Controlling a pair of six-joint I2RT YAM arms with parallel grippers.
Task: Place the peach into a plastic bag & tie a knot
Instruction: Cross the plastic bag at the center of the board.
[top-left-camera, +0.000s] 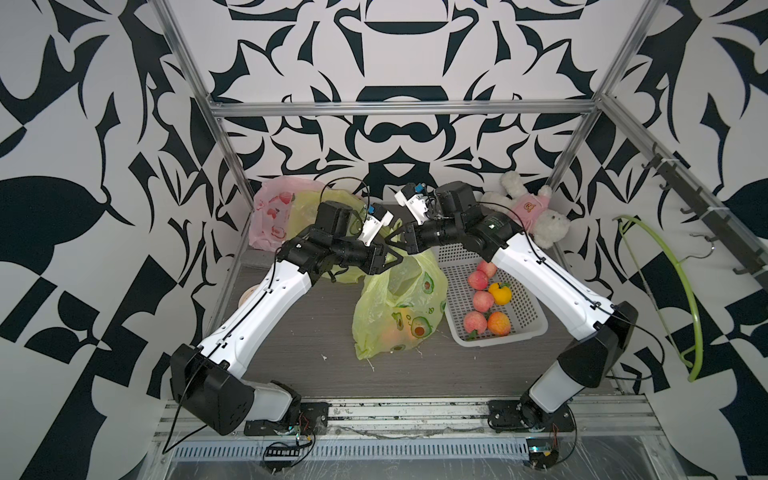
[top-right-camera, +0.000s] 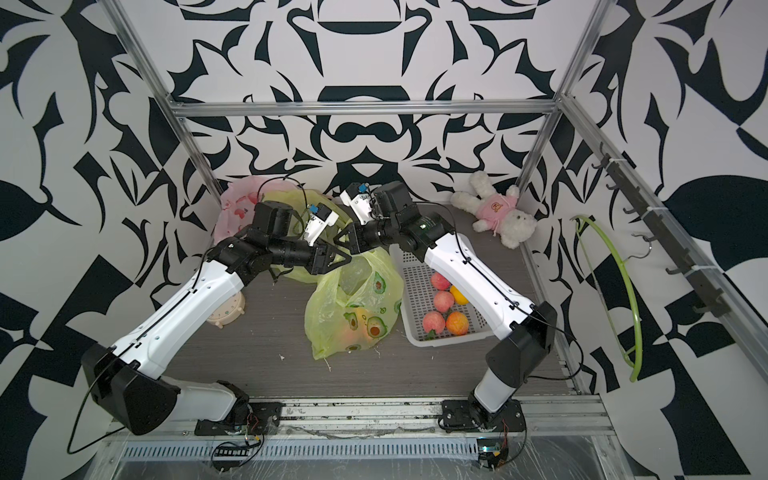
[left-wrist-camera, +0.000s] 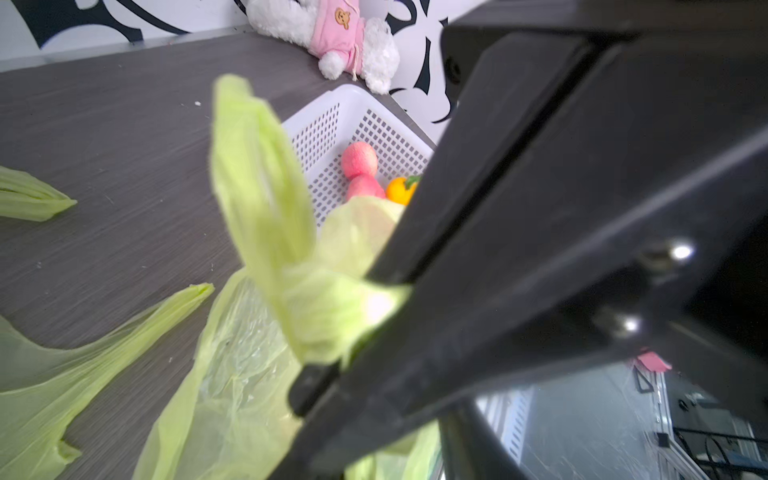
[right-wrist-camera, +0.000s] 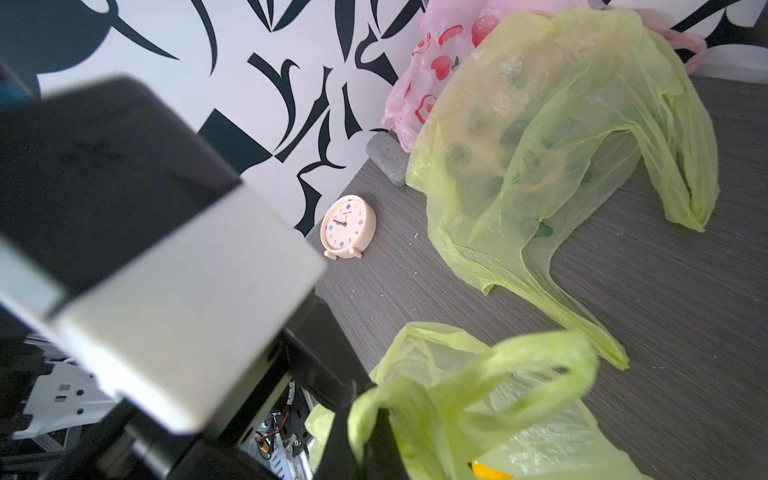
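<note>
Several clock (right-wrist-camera: 348, 226) numerals, avocado-print plastic bag (top-left-camera: 399, 307)

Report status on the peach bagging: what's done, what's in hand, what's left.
Done: an orange-pink fruit, likely the peach, shows through the yellow-green bag. In hand: the right claw is shut on a bag handle; the left claw sits beside it, grip unclear. Left: no finished knot shows; the handles need tying.

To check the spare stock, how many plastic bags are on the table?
3. A pink bag lies in the far left corner; a green bag sits beside it; the avocado-print bag is at the centre, next to the basket. Others may be hidden beneath.
</note>
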